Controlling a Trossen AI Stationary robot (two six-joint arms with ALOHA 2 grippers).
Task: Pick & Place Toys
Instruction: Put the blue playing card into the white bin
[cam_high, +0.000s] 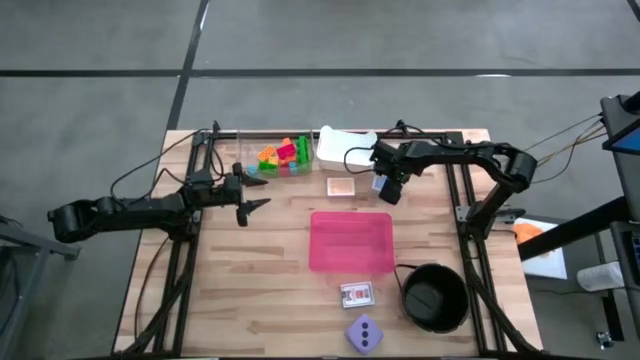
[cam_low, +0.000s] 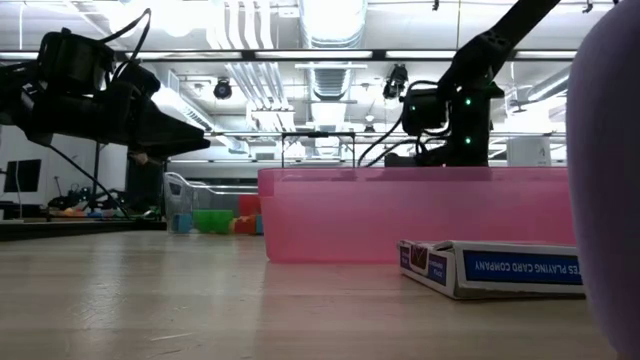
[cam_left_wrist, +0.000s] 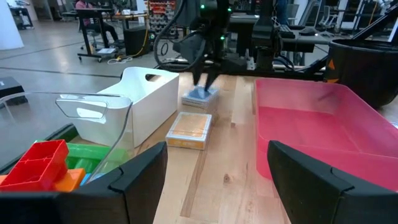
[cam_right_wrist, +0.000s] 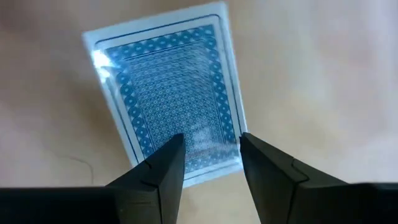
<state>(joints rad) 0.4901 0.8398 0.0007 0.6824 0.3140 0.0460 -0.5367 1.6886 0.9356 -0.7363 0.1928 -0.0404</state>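
The toys are coloured bricks (cam_high: 282, 156) lying in a clear bin at the table's far side, also seen in the left wrist view (cam_left_wrist: 43, 163), and a lilac die (cam_high: 365, 333) resting on the table near the front edge. My left gripper (cam_high: 255, 205) hangs open and level just on the near side of the bin, holding nothing. My right gripper (cam_high: 388, 190) points down with its fingers apart over a blue-backed card pack (cam_right_wrist: 168, 93) that lies flat on the table beside a white container (cam_high: 345, 147). My right gripper (cam_right_wrist: 211, 140) comes at the blue card pack from above, its two fingertips (cam_right_wrist: 174, 146) over the pack's one short end (cam_right_wrist: 208, 158). The pack lies flat on the table. I cannot tell whether the fingertips touch it.
A pink tray (cam_high: 350, 262) sits mid-table. An orange card box (cam_high: 342, 186) lies between it and the white container. Another card box (cam_high: 357, 294) and a black bowl (cam_high: 434, 297) lie near the front right.
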